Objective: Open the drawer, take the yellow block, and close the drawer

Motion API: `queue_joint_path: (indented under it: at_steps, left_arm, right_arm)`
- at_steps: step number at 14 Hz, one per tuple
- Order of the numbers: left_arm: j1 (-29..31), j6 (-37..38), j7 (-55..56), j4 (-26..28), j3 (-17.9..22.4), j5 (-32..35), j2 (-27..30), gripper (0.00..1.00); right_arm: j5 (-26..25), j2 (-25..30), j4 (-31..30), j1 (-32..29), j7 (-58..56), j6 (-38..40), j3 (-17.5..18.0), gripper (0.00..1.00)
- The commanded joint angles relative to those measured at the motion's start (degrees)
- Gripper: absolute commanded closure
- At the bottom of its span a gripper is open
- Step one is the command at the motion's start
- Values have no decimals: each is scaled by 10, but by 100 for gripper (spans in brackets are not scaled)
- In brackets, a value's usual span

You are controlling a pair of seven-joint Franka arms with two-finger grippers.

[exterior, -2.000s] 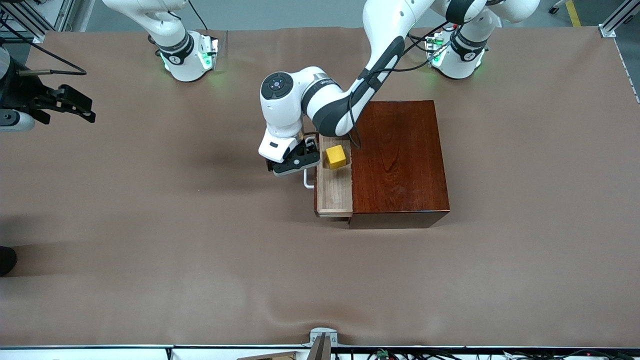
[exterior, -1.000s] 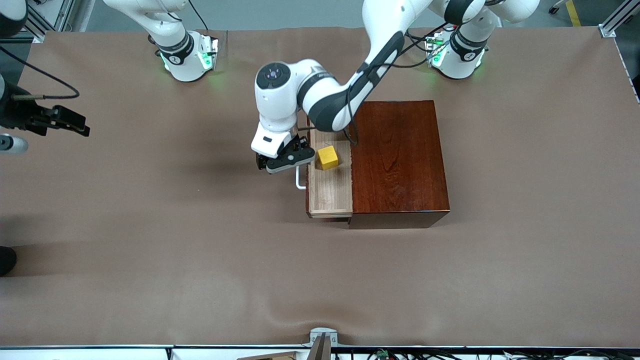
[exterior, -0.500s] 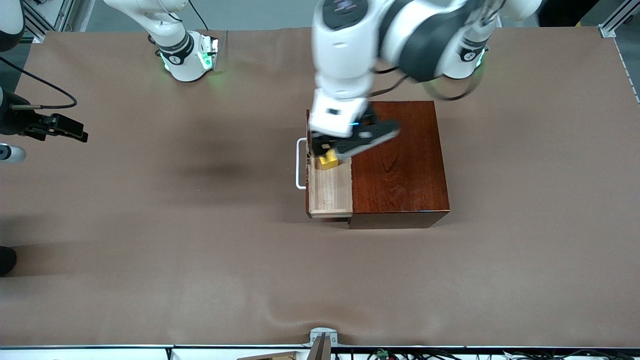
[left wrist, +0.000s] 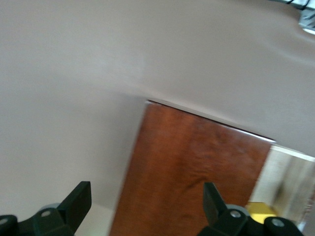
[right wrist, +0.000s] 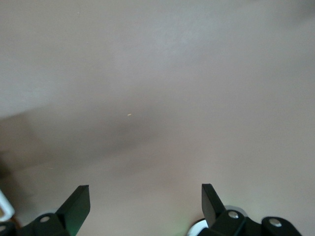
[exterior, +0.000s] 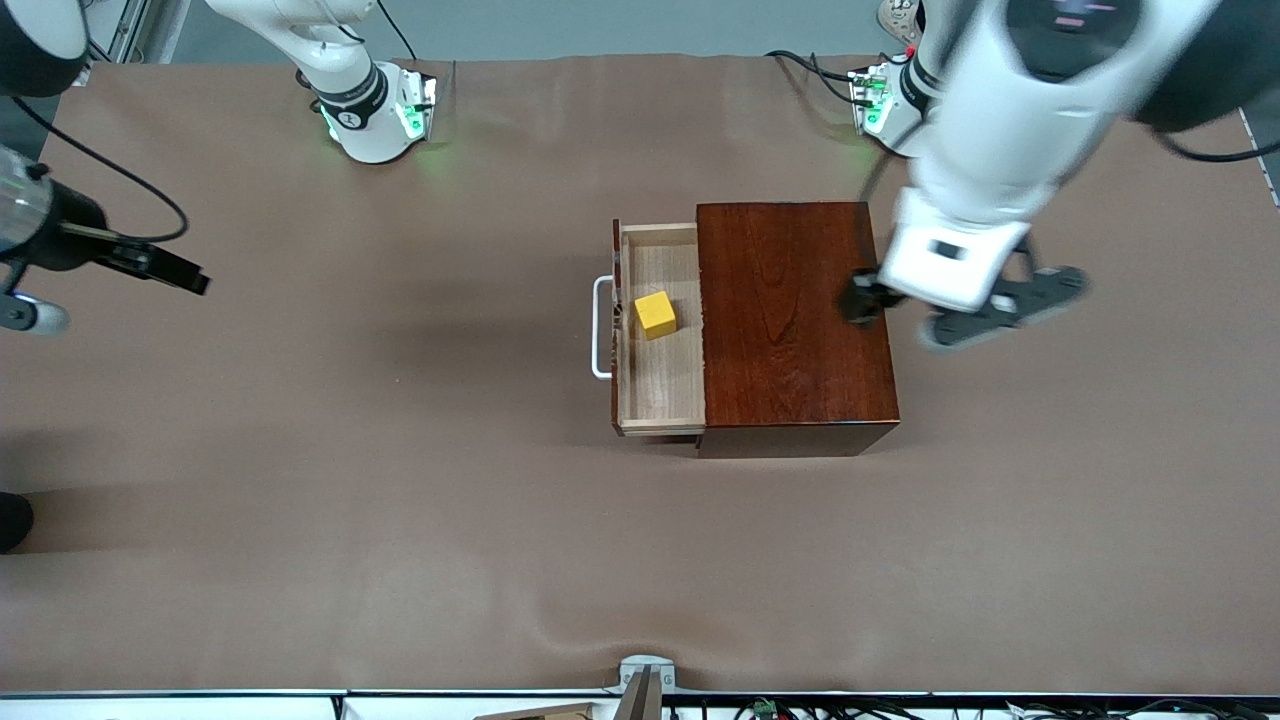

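Note:
The drawer [exterior: 665,385] stands pulled out of the mahogany box [exterior: 795,320], its white handle [exterior: 600,328] facing the right arm's end of the table. The yellow block [exterior: 655,314] lies in the drawer. My left gripper [exterior: 940,315] is open and empty, up in the air over the box's edge at the left arm's end. In the left wrist view the gripper [left wrist: 147,196] is over the box top [left wrist: 192,167], with the block [left wrist: 261,209] and the drawer [left wrist: 290,172] at the frame's edge. My right gripper [exterior: 170,270] is open and empty over bare table [right wrist: 145,199], and that arm is moving.
A brown cloth [exterior: 400,500] covers the whole table. The two arm bases [exterior: 375,110] stand along the edge farthest from the front camera. A metal clamp [exterior: 645,680] sits at the edge nearest the front camera.
My left gripper pulled the drawer a little farther out, let go of the handle, rose and swung across the box toward the left arm's end. The yellow block stays in the drawer.

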State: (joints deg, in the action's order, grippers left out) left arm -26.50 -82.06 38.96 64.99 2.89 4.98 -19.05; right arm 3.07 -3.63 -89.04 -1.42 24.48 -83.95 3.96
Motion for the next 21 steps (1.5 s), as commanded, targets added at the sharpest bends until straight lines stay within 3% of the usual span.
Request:
queue_joint_path:
  at_steps: [1, 6, 10, 15, 21]
  left_arm:
    - [53, -3, -83, 96, -10, 4, 71, 0]
    - [129, -13, -211, 174, -13, 5, 131, 0]
    - [214, -67, -267, 289, -70, -1, 218, 0]
    - [240, -54, -346, 295, -73, -4, 242, 0]
    - [251, -47, -351, 285, -67, -28, 244, 0]
  right_arm:
    - [26, -21, 10, 40, 107, 4, -1, 0]
    - [45, -49, 11, 125, 288, -31, -1, 0]
    - [73, -69, 11, 195, 440, -81, -1, 0]
    - [65, -98, 11, 267, 552, -133, -2, 0]
    - [72, -124, 29, 287, 623, -149, -1, 0]
